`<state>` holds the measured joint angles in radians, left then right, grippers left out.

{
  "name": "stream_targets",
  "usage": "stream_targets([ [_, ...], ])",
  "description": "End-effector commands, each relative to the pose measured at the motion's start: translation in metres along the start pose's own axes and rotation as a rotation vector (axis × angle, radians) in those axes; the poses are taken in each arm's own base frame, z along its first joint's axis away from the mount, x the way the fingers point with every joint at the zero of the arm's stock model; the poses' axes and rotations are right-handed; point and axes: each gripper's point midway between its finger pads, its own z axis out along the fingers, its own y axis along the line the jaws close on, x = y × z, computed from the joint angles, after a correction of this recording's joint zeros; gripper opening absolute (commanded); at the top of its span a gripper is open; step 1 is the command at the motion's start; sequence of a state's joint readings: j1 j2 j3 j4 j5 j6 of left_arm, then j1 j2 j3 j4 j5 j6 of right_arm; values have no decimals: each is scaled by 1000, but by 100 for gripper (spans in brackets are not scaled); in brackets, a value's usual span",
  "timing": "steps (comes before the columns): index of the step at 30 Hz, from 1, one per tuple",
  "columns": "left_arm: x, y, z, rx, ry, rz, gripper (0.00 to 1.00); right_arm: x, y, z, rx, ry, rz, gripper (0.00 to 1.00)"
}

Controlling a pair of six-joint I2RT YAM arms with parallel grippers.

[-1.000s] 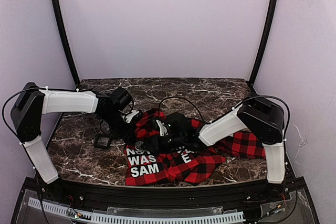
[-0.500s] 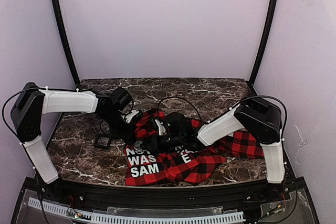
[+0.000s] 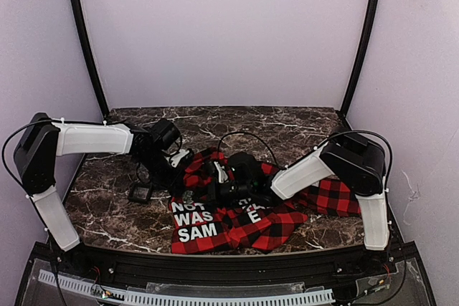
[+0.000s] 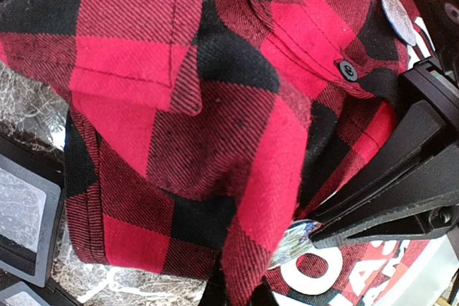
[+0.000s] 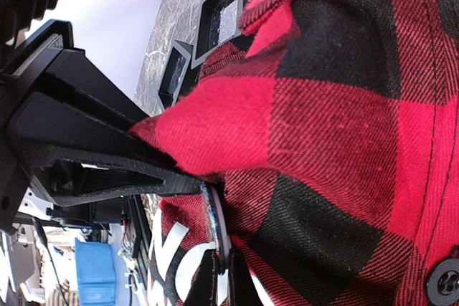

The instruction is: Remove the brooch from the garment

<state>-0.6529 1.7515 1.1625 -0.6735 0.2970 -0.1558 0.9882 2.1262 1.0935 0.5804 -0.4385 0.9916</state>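
The red-and-black plaid garment (image 3: pixel 281 224) lies bunched at the table's middle, its white letters facing front. My left gripper (image 3: pixel 181 175) is shut on a raised fold of it; in the left wrist view (image 4: pixel 240 295) its tips pinch the cloth (image 4: pixel 143 69) at the bottom edge. The brooch (image 4: pixel 294 243), a small shiny round disc, hangs just under that fold. My right gripper (image 5: pixel 228 288) is shut on the brooch's edge (image 5: pixel 215 223), which I see edge-on against the garment (image 5: pixel 344 105). In the top view the right gripper (image 3: pixel 208 188) sits beside the brooch (image 3: pixel 188 196).
Small black square frames (image 3: pixel 140 193) lie on the marble left of the garment; they also show in the wrist views (image 4: pixel 21 213) (image 5: pixel 222 5). A black shirt button (image 4: pixel 348 71) and another grey round disc (image 4: pixel 396 16) sit higher on the cloth. A black cable loops behind.
My right gripper and wrist have shifted slightly over the garment near the brooch. The left arm has barely moved and keeps hold of the fold.
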Motion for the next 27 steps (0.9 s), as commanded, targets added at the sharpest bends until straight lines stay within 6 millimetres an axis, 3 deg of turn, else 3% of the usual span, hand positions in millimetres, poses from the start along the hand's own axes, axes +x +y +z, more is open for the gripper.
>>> stream_targets([
  [1,-21,-2,-30,-46,-124,57,16,-21,33,-11,-88,-51,35,0],
  [2,-25,3,-35,-88,-149,60,23,-23,35,-14,-93,-58,59,0],
  [5,-37,9,-66,-163,-280,78,59,-26,40,-26,-97,-83,125,0],
  [8,-43,17,-95,-255,-399,97,79,-30,46,-38,-98,-102,185,0],
  [11,-46,12,-110,-309,-466,152,83,-31,51,-47,-102,-108,261,0],
  [15,-40,-25,-111,-363,-498,338,83,-31,55,-62,-105,-116,351,0],
  [16,-39,-27,-115,-393,-518,372,82,-31,54,-65,-91,-115,363,0],
  [23,-28,-70,-127,-298,-632,517,78,-33,63,-78,-58,-115,398,0],
  [27,-24,-82,-127,-309,-643,582,73,-34,69,-82,-56,-112,411,0],
])
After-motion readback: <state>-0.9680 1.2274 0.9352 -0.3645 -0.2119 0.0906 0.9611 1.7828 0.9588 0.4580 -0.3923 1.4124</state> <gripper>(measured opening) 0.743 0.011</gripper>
